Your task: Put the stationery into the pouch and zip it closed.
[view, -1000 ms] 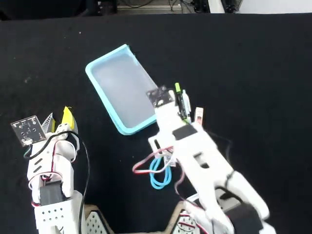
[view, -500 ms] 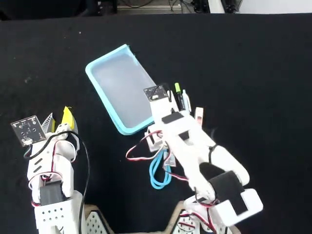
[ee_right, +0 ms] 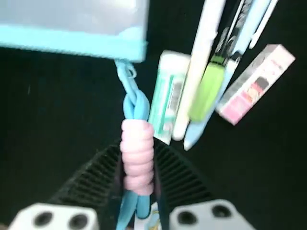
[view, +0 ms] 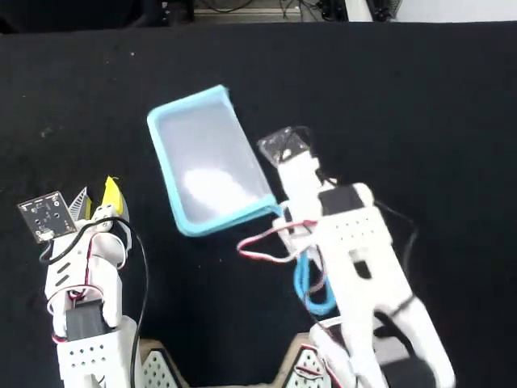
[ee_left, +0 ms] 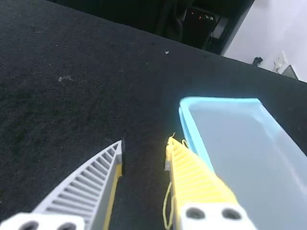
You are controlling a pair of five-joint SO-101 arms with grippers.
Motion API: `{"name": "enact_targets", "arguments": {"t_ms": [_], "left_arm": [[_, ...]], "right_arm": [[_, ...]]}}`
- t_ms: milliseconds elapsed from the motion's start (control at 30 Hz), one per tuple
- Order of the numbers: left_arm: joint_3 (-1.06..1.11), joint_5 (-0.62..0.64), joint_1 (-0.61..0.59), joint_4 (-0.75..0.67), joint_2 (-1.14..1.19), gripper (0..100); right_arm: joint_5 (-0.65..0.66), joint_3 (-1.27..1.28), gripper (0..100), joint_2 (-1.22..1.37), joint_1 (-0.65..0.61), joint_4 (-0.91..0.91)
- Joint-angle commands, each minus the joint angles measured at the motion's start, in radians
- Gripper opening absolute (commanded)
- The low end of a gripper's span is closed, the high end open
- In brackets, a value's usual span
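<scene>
Soft, light pouch (view: 208, 158) lay mid-bench, with the pens (ee_right: 204, 81) near its zip corner. Right jaws were pinching its pull cord (ee_right: 137, 158), probably the best handle, since the floppy body would likely just slide. Left jaws sat spread, near left.

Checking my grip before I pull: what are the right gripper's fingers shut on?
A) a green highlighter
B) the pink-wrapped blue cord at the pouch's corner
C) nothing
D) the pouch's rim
B: the right wrist view shows the right gripper clamping the pink-wrapped blue cord leading to the pouch; the pens lie beside it.
</scene>
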Motion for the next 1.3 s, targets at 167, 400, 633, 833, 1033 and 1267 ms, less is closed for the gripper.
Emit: {"name": "enact_targets", "arguments": {"t_ms": [167,400,633,833,1033,1267], "left_arm": [[0.022,0.003,0.012,-0.008,-0.003,15],[0.022,0.003,0.005,-0.008,-0.003,15],[0.022,0.003,0.004,-0.008,-0.003,15],[0.022,0.003,0.008,-0.008,-0.003,15],[0.022,0.003,0.008,-0.008,-0.003,15],[0.022,0.003,0.004,-0.008,-0.003,15]], "right_arm": [[0.199,0.044,1.1,-0.134,-0.051,0.146],[0.192,0.191,1.2,-0.136,-0.4,0.055],[0.19,0.306,13.2,-0.134,-0.371,-0.061],[0.061,0.237,18.3,-0.134,-0.33,-0.029],[-0.002,0.239,18.4,-0.134,-0.347,-0.087],[-0.009,0.337,18.3,-0.136,-0.519,-0.184]]}}
